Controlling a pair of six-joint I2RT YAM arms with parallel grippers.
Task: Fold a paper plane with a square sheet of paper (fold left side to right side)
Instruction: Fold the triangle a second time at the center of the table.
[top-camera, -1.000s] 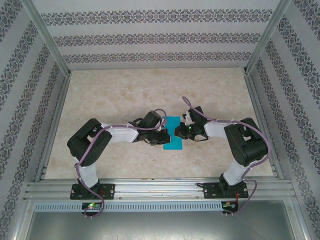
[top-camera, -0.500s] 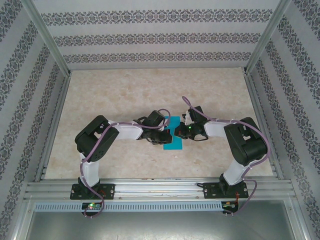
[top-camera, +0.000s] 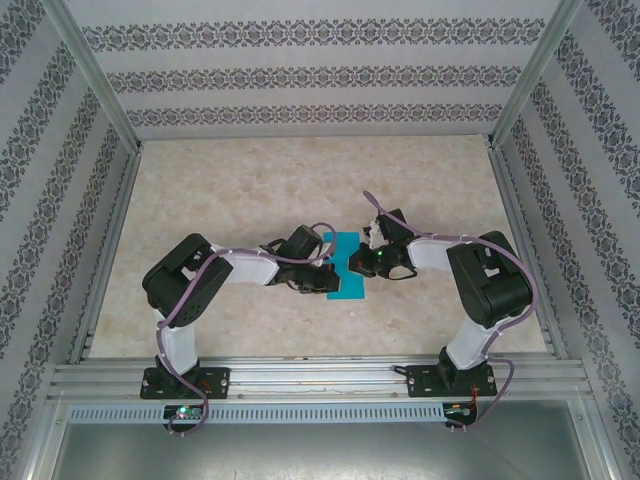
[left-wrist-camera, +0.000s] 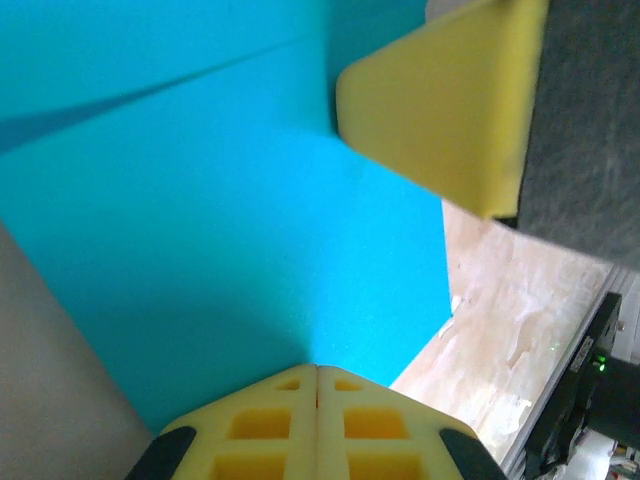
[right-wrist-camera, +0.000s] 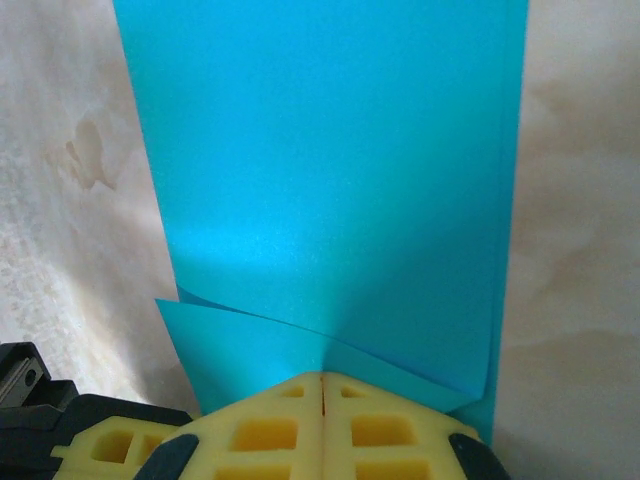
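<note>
Crease tip: left claw and right claw sit pressed together on the square sheet of paper, so keep your edges flush.

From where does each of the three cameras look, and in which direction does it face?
Top external: above and behind the arm bases, facing down at the table; both arms show, with the left claw and right claw over the teal sheet.
Left wrist: on the left arm, looking along its shut left claw onto the sheet.
Right wrist: on the right arm, looking along its shut right claw onto the sheet.
Shared: all three views show the sheet and the table.
</note>
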